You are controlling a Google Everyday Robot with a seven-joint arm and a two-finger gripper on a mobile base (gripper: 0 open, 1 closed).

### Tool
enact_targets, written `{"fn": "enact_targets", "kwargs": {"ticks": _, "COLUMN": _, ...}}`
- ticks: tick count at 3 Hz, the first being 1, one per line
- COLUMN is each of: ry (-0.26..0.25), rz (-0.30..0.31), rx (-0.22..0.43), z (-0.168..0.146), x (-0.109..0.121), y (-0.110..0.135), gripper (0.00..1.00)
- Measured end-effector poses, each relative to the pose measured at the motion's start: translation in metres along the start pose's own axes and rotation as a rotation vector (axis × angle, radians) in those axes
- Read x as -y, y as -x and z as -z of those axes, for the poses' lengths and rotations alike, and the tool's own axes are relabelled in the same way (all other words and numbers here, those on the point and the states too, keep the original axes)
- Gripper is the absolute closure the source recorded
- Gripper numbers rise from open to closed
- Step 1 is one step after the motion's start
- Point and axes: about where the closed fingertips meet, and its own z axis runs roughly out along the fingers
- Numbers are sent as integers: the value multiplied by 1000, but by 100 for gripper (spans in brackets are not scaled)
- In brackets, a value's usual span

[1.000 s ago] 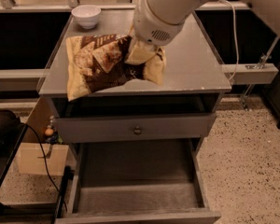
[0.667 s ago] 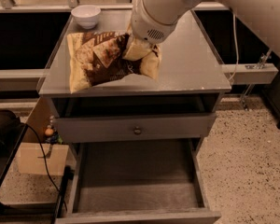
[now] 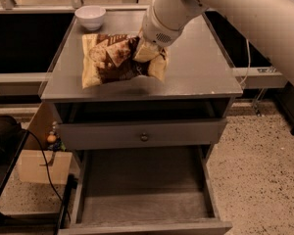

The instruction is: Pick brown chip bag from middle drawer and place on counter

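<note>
The brown chip bag (image 3: 108, 60) lies spread over the left half of the counter (image 3: 201, 67), its right end bunched up. My gripper (image 3: 148, 53) comes down from the upper right and is shut on that bunched end. The big pale arm hides most of the fingers. A shadow lies under the bag's near edge, and I cannot tell whether the bag rests fully on the counter. Below, the middle drawer (image 3: 142, 180) is pulled open toward me and its grey floor is bare.
A white bowl (image 3: 90, 16) stands at the counter's back left corner, just behind the bag. The drawer front with a round knob (image 3: 144, 136) is closed above the open drawer. A cardboard box (image 3: 39, 165) and a black cable (image 3: 46, 170) sit on the floor at left.
My gripper has carried the bag a little farther back over the counter. The bag now lies less spread out.
</note>
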Motion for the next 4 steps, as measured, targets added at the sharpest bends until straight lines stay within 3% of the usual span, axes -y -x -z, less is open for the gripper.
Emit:
{"fn": "enact_targets", "kwargs": {"ticks": 2, "ry": 11, "rz": -34, "rx": 11, "z": -21, "x": 14, "y": -20, "gripper": 100}}
{"fn": "enact_targets", "kwargs": {"ticks": 4, "ry": 84, "rz": -132, "rx": 63, "z": -50, "x": 31, "y": -36, "gripper": 100}}
